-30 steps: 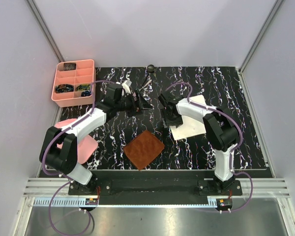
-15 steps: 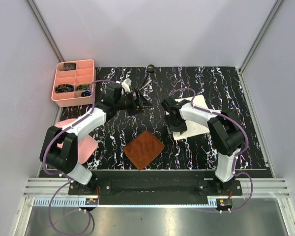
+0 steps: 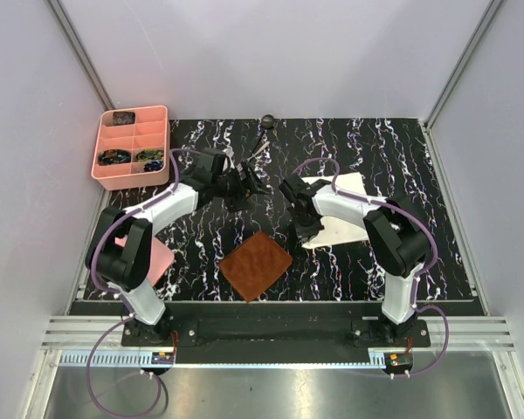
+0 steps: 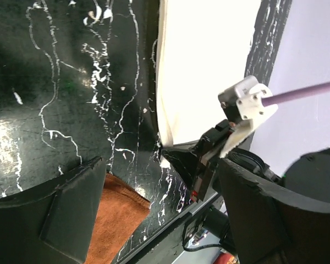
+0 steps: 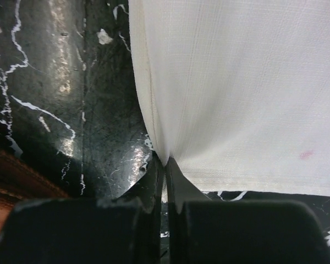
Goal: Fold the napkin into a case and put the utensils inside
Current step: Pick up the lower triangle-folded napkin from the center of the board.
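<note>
Puckering at one corner, the cream napkin (image 5: 236, 82) lies otherwise flat. The right gripper (image 5: 165, 165), parted a second ago, now pinches that corner; the left gripper (image 4: 159, 190) gapes wide.

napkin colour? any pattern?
The napkin is plain cream-white, no pattern; the right wrist view shows it best.

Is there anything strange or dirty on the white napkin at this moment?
Yes. The napkin has a small pink spot near its lower edge in the right wrist view, and its corner puckers where the right tool pinches it.
</note>
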Robot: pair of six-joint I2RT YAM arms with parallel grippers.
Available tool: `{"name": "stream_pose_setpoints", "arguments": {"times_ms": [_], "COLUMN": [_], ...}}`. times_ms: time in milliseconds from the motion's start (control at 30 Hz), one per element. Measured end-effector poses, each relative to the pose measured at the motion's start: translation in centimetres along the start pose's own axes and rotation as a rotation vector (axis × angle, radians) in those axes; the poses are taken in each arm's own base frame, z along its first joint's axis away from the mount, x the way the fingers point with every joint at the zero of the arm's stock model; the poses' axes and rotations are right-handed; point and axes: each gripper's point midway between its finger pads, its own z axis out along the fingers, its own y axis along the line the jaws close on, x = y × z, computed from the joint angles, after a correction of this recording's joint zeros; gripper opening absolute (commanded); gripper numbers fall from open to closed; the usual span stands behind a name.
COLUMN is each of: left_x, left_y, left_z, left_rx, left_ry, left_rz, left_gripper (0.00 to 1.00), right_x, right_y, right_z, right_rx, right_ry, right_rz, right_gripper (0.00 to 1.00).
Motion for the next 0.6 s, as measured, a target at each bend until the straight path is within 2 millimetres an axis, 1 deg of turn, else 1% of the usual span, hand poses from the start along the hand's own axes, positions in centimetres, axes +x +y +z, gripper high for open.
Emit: {"name": "stream_pose_setpoints", "arguments": {"times_ms": [133, 233, 333, 467, 533, 600], "left_x": [-0.1, -0.5, -0.6, -0.4, -0.3, -0.1], "left_y": [0.4, 0.2, 0.2, -0.3, -0.8, -1.2], "left_z": [0.4, 1.1, 2.0, 3.8, 5.1, 6.2], "left_rx": [-0.022, -0.024, -0.032, -0.041, -0.043, -0.045], "left_ry": [0.005, 0.009, 0.014, 0.036, 0.046, 0.055], "left_rz": [-0.015, -0.013, -0.011, 0.001, 0.010, 0.017], "left_gripper": [0.87, 0.87, 0.88, 0.88, 0.88, 0.87], "right_x": [-0.1, -0.3, -0.5, -1.2, -1.4, -1.3], "right_y": [0.9, 2.0, 2.6, 3.0, 2.9, 2.7], "right_z": [-0.2, -0.8, -2.4, -5.0, -5.7, -5.8], "right_rx": [-0.044, -0.102, -0.158, -0.242, -0.271, -0.295], "right_ry": [-0.002, -0.013, -0.037, -0.089, -0.104, -0.105], "right_rz": [0.018, 0.045, 0.066, 0.093, 0.109, 0.123], "right_gripper": [0.00, 0.00, 0.00, 0.00, 0.00, 0.00]}}
